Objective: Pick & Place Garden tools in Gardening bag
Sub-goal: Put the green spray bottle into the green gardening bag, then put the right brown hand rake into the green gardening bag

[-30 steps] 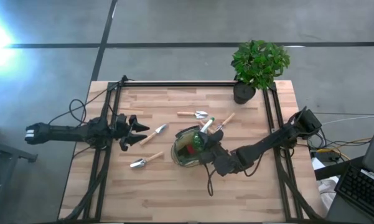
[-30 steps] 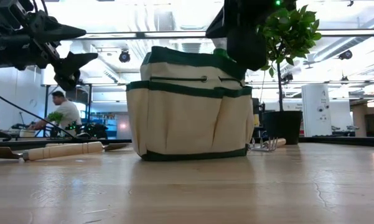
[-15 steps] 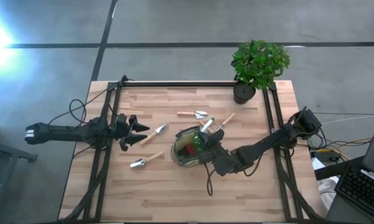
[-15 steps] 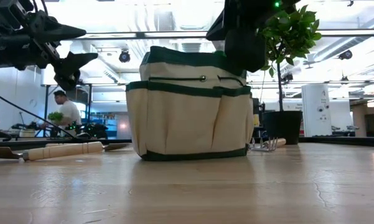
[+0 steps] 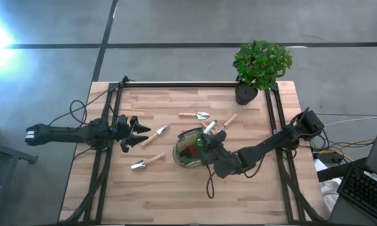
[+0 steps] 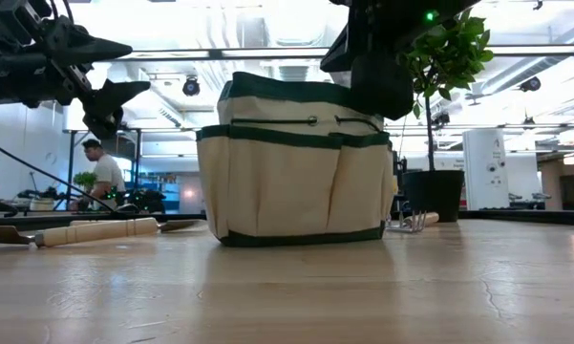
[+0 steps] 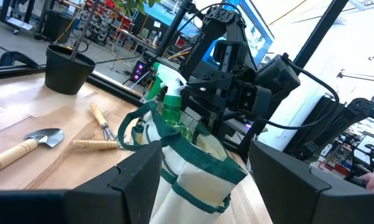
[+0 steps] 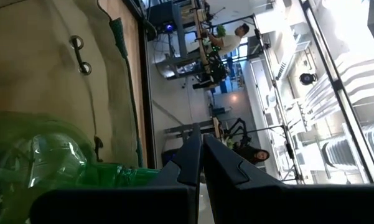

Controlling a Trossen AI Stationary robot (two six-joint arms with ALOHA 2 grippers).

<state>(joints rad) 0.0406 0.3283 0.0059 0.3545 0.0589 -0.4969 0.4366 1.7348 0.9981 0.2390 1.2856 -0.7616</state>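
The gardening bag [image 5: 187,154], cream with dark green trim, stands at the table's middle [image 6: 291,182]. A green spray bottle [image 7: 170,99] with a white head stands in it. My right gripper [image 5: 207,147] is at the bag's right rim beside the bottle, fingers shut [image 8: 200,149]. My left gripper [image 5: 138,132] hovers open and empty left of the bag [image 7: 202,168]. Two wooden-handled trowels [image 5: 153,136] [image 5: 145,164] lie flat left of the bag. A small trowel [image 5: 196,115] and a fork [image 5: 224,122] lie behind it. My right gripper reaches into the bag's top from the table's right. In the right wrist view the green bottle [image 8: 121,173] runs up to the outer side of one shut finger [image 8: 180,168]. Nothing shows between the fingertips. I cannot tell whether the finger touches the bottle.
A potted green plant [image 5: 246,93] stands at the far right corner. A black frame [image 5: 188,85] runs along the far edge and both sides of the table. Bare wood lies in front of the bag [image 5: 175,194]. A person [image 6: 100,172] shows in the room behind.
The bag has slid a little toward the table's right, still upright. My right gripper and the bottle's white head have shifted slightly with it. My left gripper has kept still.
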